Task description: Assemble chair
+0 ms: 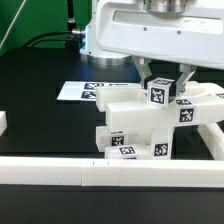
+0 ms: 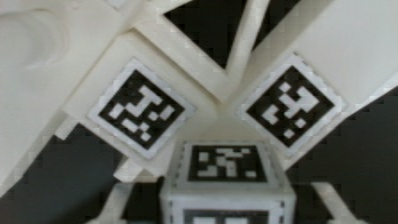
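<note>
On the black worktop (image 1: 40,70) the claw (image 1: 160,82) pinches a tagged leg block (image 1: 158,97) atop the half-built chair (image 1: 140,125), seemingly seating it.

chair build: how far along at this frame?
Done: several chunky white parts already sit joined as one chair on the black table. In hand: the claw is down at a tagged block on top; the fingers are closed on it, so it's held. Left: can't tell which parts are still missing; no loose ones show.
</note>
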Available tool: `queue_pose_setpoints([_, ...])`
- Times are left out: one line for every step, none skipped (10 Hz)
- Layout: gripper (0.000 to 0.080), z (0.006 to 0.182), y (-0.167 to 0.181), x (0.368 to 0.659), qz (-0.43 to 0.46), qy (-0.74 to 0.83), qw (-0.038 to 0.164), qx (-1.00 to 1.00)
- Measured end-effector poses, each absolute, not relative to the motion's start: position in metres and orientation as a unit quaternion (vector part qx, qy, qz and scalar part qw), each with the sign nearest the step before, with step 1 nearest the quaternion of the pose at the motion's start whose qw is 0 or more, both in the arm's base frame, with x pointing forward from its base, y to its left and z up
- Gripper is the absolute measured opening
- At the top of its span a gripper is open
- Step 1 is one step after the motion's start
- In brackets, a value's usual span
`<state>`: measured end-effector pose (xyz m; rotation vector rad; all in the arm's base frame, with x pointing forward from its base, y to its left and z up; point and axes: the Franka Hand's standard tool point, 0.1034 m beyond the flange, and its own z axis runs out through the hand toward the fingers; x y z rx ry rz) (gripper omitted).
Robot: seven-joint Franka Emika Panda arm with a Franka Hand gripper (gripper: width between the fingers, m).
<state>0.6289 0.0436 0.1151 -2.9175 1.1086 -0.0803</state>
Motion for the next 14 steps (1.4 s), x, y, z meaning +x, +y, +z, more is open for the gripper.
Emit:
queue_pose_setpoints([0.0284,0.1153,0.0437,0.6291,-0.025,0.389,0.011,-0.921])
queue_pose_setpoints([0.0284,0.1153,0.0436,0.6291,-0.025,0.419,0.012,-0.908])
queue_pose_setpoints([0.0284,0.1156,0.0423,0.6291,-0.021,0.47,0.025,-0.882])
queue_pose_setpoints([0.0284,0.1159,0.0398,0.6298,-0.018,0.51,0.034,-0.859])
queue_pose_setpoints([0.0284,0.1159,0.0395,0.6309,-0.018,0.555,0.041,-0.831])
queue_pose_setpoints([0.0284,0.1157,0.0412,0.6308,-0.016,0.581,0.041,-0.813])
queue_pose_setpoints([0.0284,0.1156,0.0411,0.6308,-0.016,0.58,0.041,-0.813])
queue_pose_setpoints([0.0394,0.1154,0.0412,0.6308,-0.017,0.572,0.041,-0.819])
queue_pose_setpoints([0.0529,0.1155,0.0413,0.6309,-0.017,0.56,0.041,-0.827])
queue_pose_setpoints([0.0529,0.1164,0.0416,0.6317,-0.018,0.548,0.041,-0.835])
queue_pose_setpoints([0.0628,0.116,0.0414,0.6315,-0.019,0.531,0.04,-0.846])
queue_pose_setpoints([0.0643,0.1159,0.0413,0.6314,-0.02,0.506,0.039,-0.862])
queue_pose_setpoints([0.0643,0.1159,0.0412,0.6314,-0.022,0.473,0.039,-0.88])
queue_pose_setpoints([0.0648,0.116,0.0406,0.6315,-0.024,0.43,0.036,-0.902])
